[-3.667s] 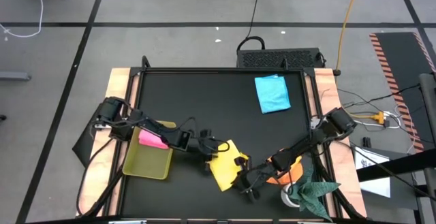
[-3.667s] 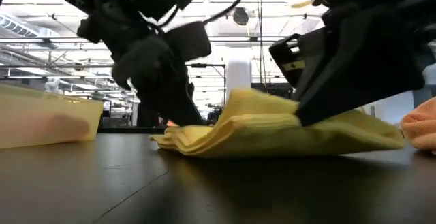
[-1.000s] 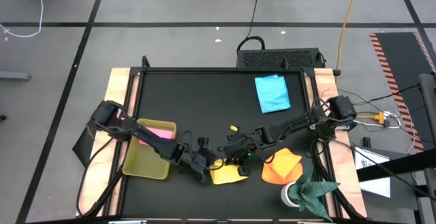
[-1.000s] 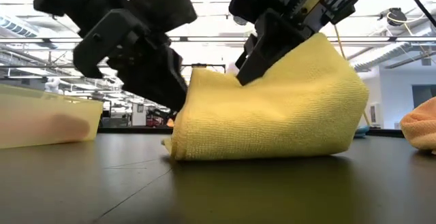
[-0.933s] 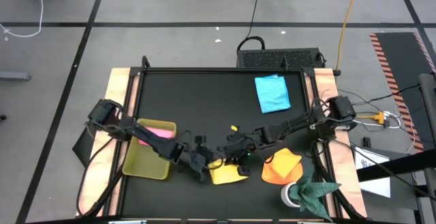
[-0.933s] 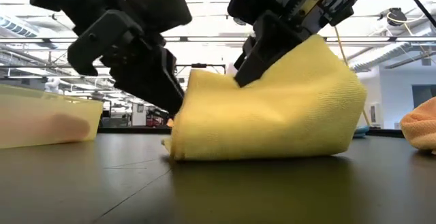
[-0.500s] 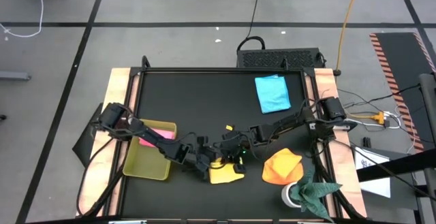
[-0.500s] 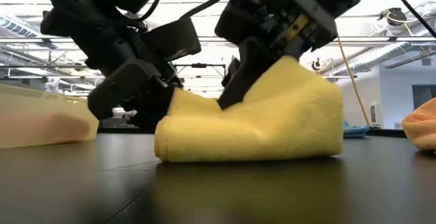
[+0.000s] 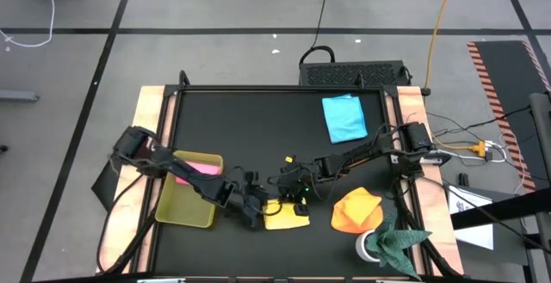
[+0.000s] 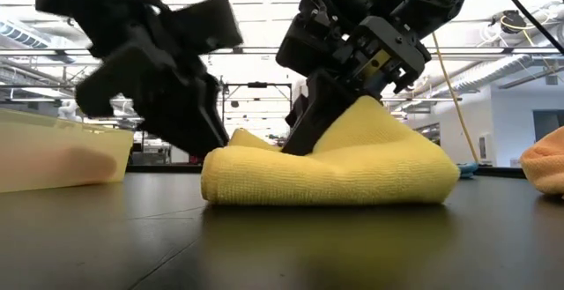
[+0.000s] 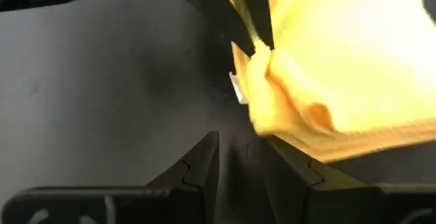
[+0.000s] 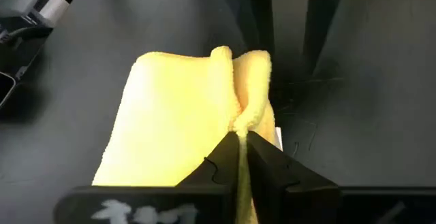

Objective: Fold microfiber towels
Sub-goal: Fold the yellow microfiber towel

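The yellow towel (image 9: 286,218) lies folded over on the black table near its front middle, shown from the side as a low hump (image 10: 335,180). My right gripper (image 12: 240,139) is shut on it, reaching down from the far right (image 9: 293,197). My left gripper (image 11: 238,146) stands just left of the towel (image 9: 255,211). It is slightly open, with bare table between its fingers and the towel's edge (image 11: 286,115) just past the tips. The pink towel (image 9: 195,172) lies in the yellow-green tray (image 9: 182,206). The blue towel (image 9: 344,118) lies far right, and the orange towel (image 9: 355,211) near right. My right gripper pinches a thin edge of the towel's upper layer (image 12: 239,123) between its two fingers. The fingers slant down from the table's far right side. The towel's lower layer lies on the table, and the upper layer bulges up in a soft hump (image 10: 379,122) beside the fingers.
A dark green potted plant stands at the near right corner beside the orange towel. The tray stands beneath my left arm at the near left. The far left and middle of the black table (image 9: 250,128) are bare.
My right gripper has gone down toward the table and a little toward its left edge, still shut on the yellow towel. The towel's raised upper part has come down with it. The towel now lies lower and flatter, folded over, with its lower layer staying in place.
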Robot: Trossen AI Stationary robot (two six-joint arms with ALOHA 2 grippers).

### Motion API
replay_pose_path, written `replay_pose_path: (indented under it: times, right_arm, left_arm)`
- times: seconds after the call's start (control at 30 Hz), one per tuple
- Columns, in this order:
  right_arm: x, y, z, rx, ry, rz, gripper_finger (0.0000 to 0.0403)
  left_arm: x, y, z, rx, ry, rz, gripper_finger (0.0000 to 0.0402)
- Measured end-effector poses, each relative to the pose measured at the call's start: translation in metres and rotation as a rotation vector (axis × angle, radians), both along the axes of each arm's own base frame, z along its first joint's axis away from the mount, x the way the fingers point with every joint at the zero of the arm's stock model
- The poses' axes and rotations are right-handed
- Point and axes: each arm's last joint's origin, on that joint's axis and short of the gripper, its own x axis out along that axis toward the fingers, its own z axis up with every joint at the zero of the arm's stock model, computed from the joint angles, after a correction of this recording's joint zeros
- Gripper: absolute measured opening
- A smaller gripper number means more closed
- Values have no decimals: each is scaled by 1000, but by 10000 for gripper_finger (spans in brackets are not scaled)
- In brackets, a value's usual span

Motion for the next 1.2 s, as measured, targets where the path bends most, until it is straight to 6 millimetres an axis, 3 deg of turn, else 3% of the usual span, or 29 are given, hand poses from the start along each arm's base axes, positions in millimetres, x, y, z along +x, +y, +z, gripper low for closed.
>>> replay_pose_path:
  times: [0.27,0.43,0.6,0.73,0.83,1.0,1.1,1.2]
  right_arm:
    - [0,0,3,9,-6,-13,97]
    - [-9,-6,25,-16,10,-57,148]
    - [-20,-7,56,-72,-30,-169,157]
    - [-32,10,71,-53,-76,-130,136]
    - [-45,27,64,-18,-72,-105,106]
    - [-68,45,37,50,-106,-152,46]
    - [-81,42,15,41,-117,-249,12]
    - [-86,32,-2,58,-121,-329,5]
  left_arm:
    - [-15,-14,33,-33,-85,4,108]
    - [-17,-29,47,-89,-194,-38,108]
    - [-10,-40,53,-126,-314,-91,108]
    - [4,-34,46,-130,-370,-72,108]
    - [14,-25,35,-128,-375,-37,108]
    - [26,-8,10,-185,-307,10,108]
    - [23,-7,2,-208,-230,32,108]
    - [19,-9,-1,-226,-184,61,108]
